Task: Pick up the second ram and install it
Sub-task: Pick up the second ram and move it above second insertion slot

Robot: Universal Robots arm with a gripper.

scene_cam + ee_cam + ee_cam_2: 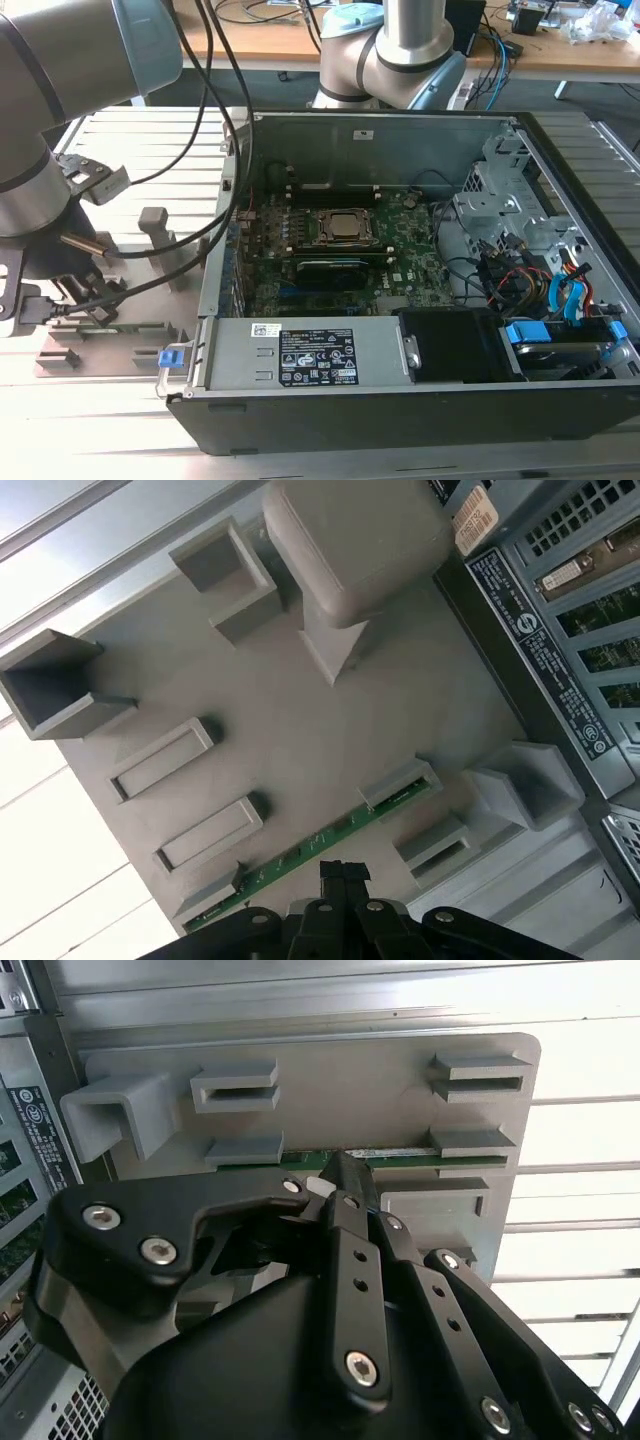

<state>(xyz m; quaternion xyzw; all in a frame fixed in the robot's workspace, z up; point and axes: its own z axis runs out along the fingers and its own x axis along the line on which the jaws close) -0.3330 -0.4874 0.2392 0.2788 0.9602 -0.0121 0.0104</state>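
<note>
My hand [345,1175] looks pressed together on the top edge of the second ram [300,855], which stands in a slot of the grey holder tray [300,730]. The tray lies on the slatted metal desk [120,130], just beside the open computer case [330,140]. The case holds a green motherboard [265,288]. Behind, I see a wooden worktop [270,45] strewn with cables.

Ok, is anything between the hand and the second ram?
Nothing visible. In the second wrist view the hand is right at the second ram, seated in the grey holder tray, with nothing between them.
</note>
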